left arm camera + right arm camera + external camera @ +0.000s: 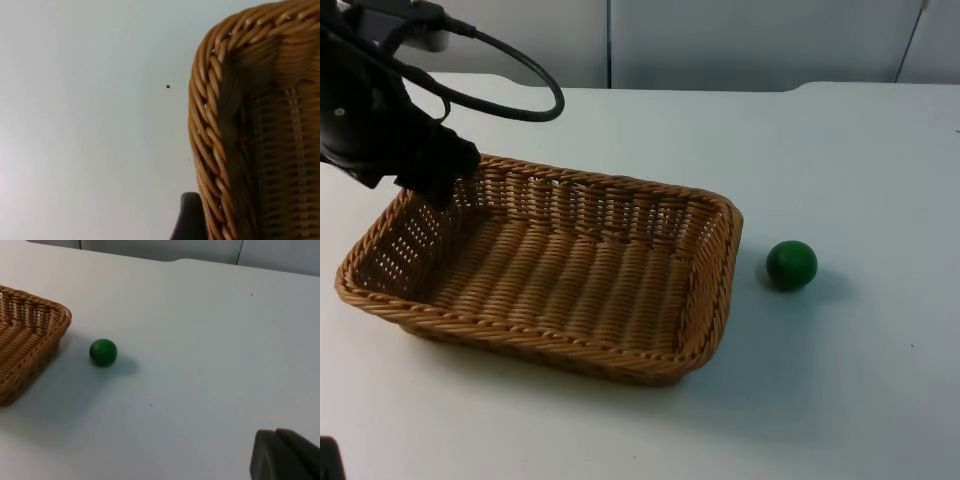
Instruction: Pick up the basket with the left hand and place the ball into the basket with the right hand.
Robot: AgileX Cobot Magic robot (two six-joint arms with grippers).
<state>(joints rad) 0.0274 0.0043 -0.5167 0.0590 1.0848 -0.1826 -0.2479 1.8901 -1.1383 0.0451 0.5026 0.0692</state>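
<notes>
**Desk:** Where does the job stand?

**Operator:** Early. My left gripper [445,190] sits at the wicker basket [560,270], at the rim's ten o'clock corner. In the left wrist view one black fingertip [190,217] stands just outside the braided rim [207,130]; I cannot tell whether the fingers have closed on it. Nor will I swear whether the basket is on or off the white table [840,400].

**Desk:** And the ball?

**Operator:** The green ball [791,265] lies on the table near the basket's three o'clock end, untouched. My right arm waits, well apart from it; its gripper is shut on nothing. Lifting and dropping remain.
</notes>
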